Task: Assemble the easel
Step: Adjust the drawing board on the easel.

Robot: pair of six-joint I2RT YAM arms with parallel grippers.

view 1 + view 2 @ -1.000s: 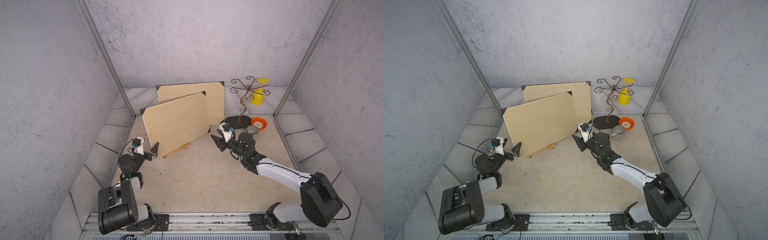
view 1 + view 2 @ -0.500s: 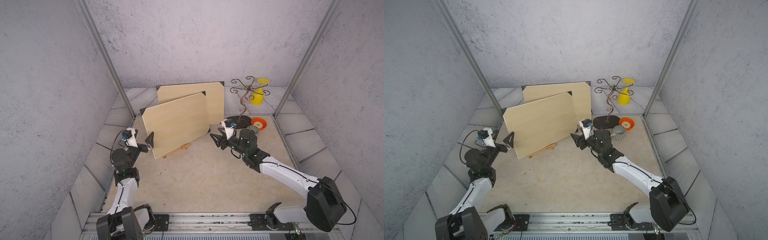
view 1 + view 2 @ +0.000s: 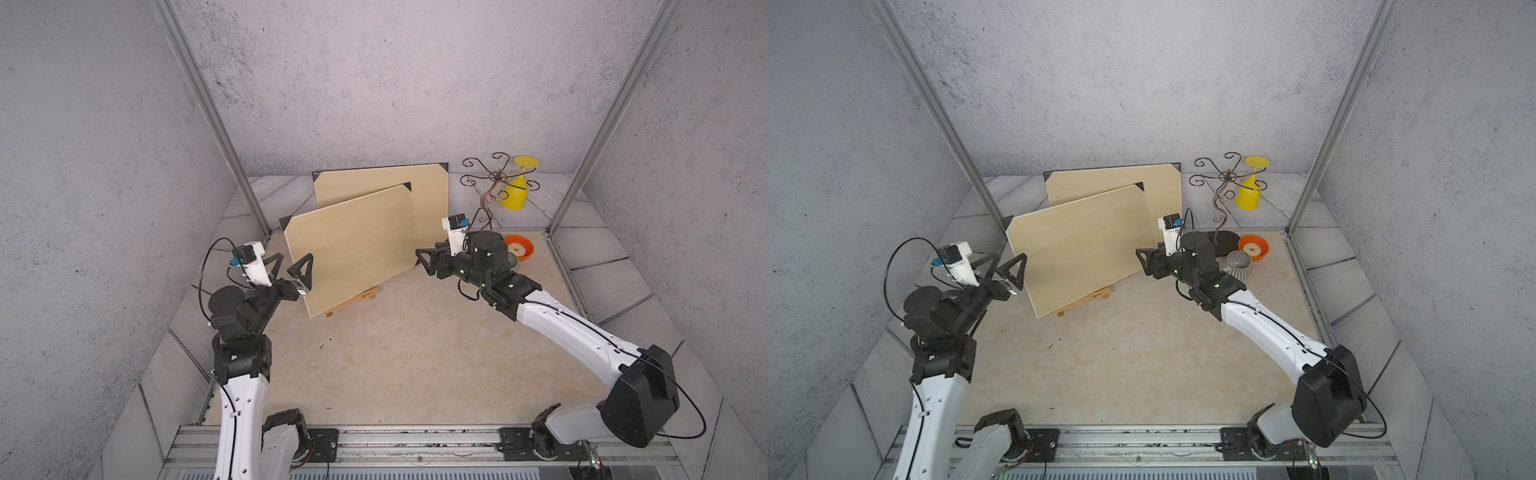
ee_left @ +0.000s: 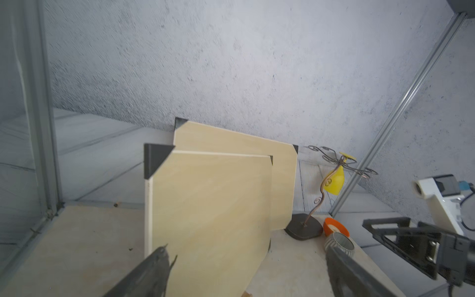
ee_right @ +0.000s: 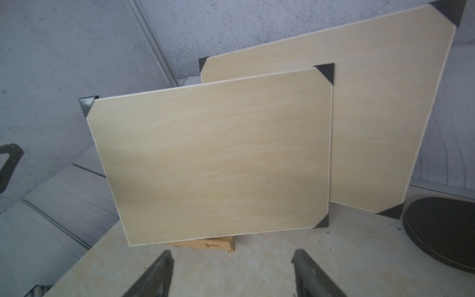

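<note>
My left fingers (image 3: pixel 294 267) are wide open, holding nothing. My right fingers (image 3: pixel 424 262), at three o'clock of the board (image 3: pixel 353 245), are open and empty too.

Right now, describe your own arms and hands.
The left arm and right arm have white shells and black joints. The left hand and right hand are black triangular frames, each with a white camera mount, blue plug and thin black cables.
</note>
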